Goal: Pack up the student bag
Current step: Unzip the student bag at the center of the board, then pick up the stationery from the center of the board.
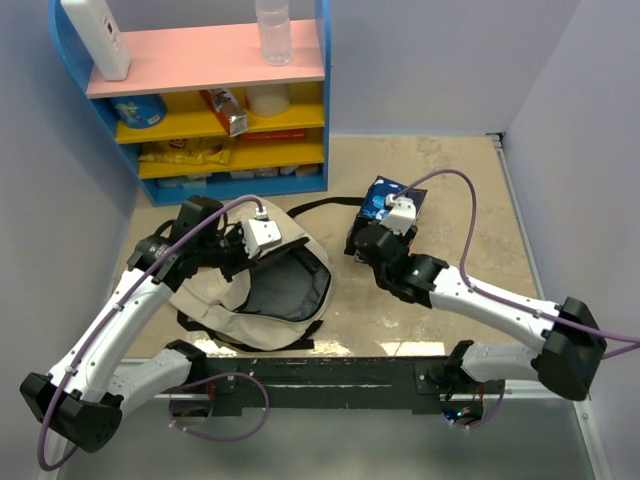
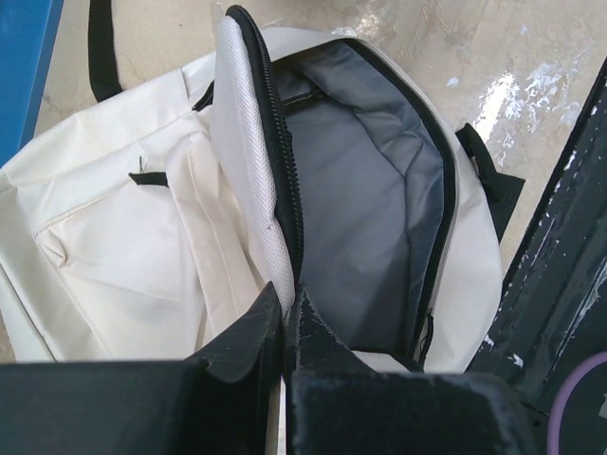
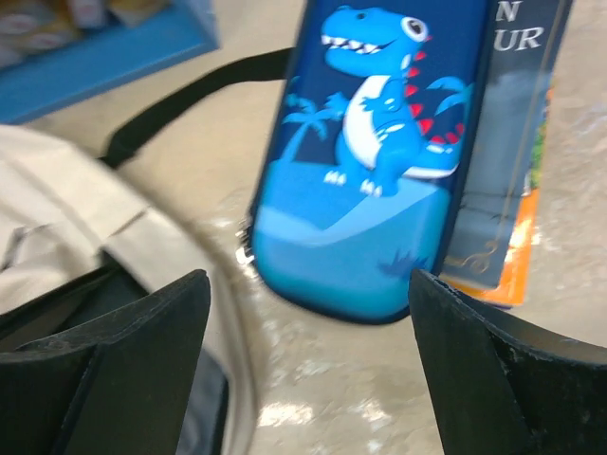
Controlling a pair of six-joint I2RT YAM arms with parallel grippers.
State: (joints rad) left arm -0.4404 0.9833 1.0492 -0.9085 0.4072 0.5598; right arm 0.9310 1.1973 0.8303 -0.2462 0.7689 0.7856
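While the left tool [image 2: 287, 301] pinches the rim of the bag [image 1: 215, 300] — lying mouth-open on the worktop [image 1: 470, 230], centre-left — the right tool [image 3: 308, 284] hangs spread over the case [image 3: 370, 171], which lies partly on a book [image 3: 503, 190]. The case's slick shell may skid sideways, or the soft rim may slip and close the mouth.

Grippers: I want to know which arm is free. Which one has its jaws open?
The right gripper: its jaws stand wide apart by the dinosaur case. The left gripper is shut, pinching the student bag at its flap.
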